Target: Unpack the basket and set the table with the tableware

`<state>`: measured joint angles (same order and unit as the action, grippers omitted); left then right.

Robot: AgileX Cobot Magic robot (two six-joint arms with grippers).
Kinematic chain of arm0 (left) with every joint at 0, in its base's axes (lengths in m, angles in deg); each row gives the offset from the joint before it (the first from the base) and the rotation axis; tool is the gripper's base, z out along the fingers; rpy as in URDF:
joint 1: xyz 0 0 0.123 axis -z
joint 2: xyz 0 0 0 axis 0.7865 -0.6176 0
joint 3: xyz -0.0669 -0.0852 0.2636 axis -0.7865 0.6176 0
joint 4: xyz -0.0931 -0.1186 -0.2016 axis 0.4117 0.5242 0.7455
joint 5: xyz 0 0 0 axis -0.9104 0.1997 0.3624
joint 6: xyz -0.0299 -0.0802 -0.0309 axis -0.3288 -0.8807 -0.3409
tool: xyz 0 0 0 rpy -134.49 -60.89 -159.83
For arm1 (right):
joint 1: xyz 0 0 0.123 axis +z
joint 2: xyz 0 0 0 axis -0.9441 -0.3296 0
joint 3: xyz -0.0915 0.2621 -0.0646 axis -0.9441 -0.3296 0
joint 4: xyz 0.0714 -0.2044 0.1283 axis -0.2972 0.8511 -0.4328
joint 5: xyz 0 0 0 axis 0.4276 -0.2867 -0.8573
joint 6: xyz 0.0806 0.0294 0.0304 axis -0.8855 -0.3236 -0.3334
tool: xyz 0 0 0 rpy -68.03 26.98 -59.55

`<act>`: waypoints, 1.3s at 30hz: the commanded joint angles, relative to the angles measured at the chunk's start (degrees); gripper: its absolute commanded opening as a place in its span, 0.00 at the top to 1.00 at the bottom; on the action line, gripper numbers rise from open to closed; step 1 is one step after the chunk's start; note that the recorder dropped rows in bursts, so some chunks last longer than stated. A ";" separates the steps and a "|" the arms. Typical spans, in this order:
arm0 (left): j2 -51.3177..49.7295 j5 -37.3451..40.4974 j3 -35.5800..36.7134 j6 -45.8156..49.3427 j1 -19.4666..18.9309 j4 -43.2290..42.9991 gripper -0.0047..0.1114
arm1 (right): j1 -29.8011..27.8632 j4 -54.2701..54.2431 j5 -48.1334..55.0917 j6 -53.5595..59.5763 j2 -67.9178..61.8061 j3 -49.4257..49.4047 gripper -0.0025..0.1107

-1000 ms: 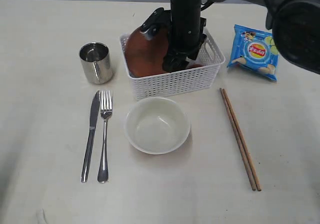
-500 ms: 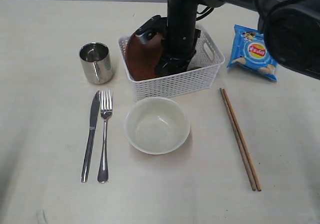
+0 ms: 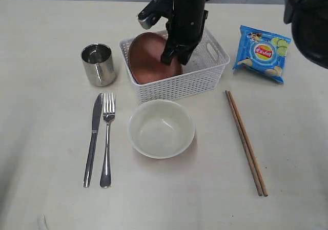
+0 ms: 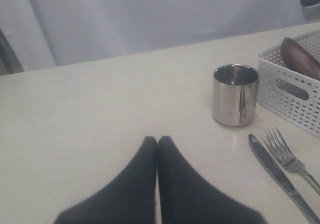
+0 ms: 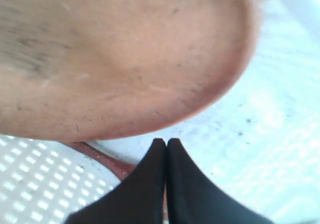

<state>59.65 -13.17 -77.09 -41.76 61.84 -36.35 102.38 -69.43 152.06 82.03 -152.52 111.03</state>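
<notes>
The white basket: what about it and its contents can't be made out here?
- Basket floor, exterior view: hidden by the leaning plate and the black arm.
- Plate, right wrist view: cut by the edges, blurred.
- Reddish-brown strip under it, right wrist view: mostly hidden; unidentifiable.
- Right pincer: shut, but whether it pinches anything is unclear.

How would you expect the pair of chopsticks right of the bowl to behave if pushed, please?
The chopsticks look like thin, stiff wood, so probably light. As two loose sticks lying side by side on the smooth table, they would likely separate or roll.
</notes>
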 commanded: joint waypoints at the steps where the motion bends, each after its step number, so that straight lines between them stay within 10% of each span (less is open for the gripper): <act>1: 0.22 -0.03 0.16 -0.02 -0.14 0.49 0.96 | -0.51 0.52 -1.38 0.14 3.51 -0.24 0.98; 15: 0.22 -0.03 0.16 -0.02 -0.14 0.49 0.96 | -4.33 -11.61 0.31 1.23 7.22 -0.24 0.96; 22: 0.22 -0.03 0.16 -0.02 -0.14 0.49 0.96 | -8.84 -15.26 0.31 -0.80 4.28 -0.24 0.42; 39: 0.22 -0.03 0.16 -0.02 -0.14 0.49 0.96 | -9.83 -21.11 -3.27 5.53 -0.62 -0.24 0.49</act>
<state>59.65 -13.17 -77.09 -41.76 61.84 -36.35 92.59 -90.02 150.80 86.65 -153.31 110.94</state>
